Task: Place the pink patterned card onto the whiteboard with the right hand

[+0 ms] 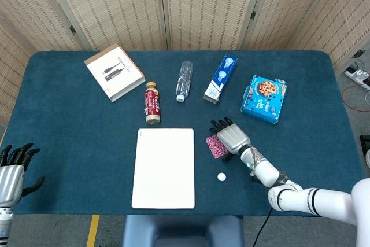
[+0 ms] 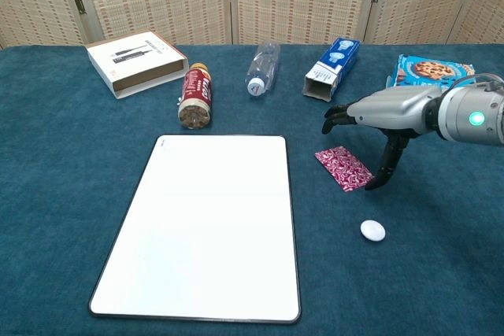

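The table [image 1: 69, 137] is covered in deep teal-blue cloth. The whiteboard [image 1: 165, 168] is plain white with a thin dark rim. The card [image 2: 343, 168] is pink with a white swirling pattern. The right hand [image 2: 376, 112] is silver-grey with black fingers [image 2: 333, 118]. Beside the card lies a small white disc [image 2: 372, 230]. The biscuit box [image 1: 264, 98] is bright blue, picturing brown biscuits.

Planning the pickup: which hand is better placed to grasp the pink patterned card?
The right hand: it hovers over the pink patterned card, thumb at its right edge. The left hand hovers at the table's near left corner.
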Controlling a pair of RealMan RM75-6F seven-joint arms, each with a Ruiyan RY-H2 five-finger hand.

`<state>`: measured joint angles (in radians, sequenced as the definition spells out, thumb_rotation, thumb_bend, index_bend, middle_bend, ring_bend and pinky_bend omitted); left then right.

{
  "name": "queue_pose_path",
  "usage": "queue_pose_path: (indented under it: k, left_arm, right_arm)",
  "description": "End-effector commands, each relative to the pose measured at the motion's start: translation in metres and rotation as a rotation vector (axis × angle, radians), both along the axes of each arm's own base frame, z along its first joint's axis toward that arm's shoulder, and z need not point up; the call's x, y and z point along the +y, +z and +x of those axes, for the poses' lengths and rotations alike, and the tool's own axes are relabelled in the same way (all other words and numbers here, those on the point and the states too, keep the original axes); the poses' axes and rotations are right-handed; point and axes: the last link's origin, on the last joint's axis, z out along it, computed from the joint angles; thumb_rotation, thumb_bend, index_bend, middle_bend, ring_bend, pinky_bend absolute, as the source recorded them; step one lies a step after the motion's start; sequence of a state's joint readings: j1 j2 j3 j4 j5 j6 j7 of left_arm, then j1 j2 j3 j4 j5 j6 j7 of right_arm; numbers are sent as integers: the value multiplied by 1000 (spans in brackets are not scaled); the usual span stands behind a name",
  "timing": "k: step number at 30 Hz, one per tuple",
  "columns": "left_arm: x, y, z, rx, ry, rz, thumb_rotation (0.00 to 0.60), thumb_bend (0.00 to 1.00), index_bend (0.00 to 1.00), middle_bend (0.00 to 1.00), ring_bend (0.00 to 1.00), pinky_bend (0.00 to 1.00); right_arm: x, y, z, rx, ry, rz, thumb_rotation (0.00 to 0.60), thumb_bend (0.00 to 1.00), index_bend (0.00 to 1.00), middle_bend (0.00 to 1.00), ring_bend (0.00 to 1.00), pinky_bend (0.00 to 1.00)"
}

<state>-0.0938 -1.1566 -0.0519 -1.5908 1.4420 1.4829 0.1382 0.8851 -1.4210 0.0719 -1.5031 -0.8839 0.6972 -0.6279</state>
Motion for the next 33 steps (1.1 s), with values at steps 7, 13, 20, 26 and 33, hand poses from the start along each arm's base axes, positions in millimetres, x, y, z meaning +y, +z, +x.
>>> queue_pose_path:
  k: [7, 13, 20, 26, 33]
  left_arm:
    - [-2, 0, -1, -6, 3, -1, 600, 288, 245, 176, 186, 0]
    - [-1, 1, -1, -9, 5, -1, 600, 288, 241, 176, 186, 0]
    - [-1, 1, -1, -9, 4, 0, 600, 287, 237, 176, 186, 0]
    - [-1, 1, -2, -7, 8, 1, 600, 287, 234, 176, 185, 0]
    - [-2, 2, -4, -7, 15, 2, 600, 287, 231, 176, 186, 0]
  right_arm:
    - [0, -7, 5, 38, 58, 3, 504, 86, 118, 0, 0, 0]
    - [-1, -11, 4, 55, 63, 5, 535, 100, 118, 0, 0, 0]
    - [-3, -14, 8, 42, 47, 18, 545, 132, 123, 11, 0, 0]
    - [-5, -16, 11, 45, 40, 30, 546, 209, 173, 36, 0, 0]
    - [-7, -15, 13, 45, 27, 34, 544, 279, 236, 68, 0, 0]
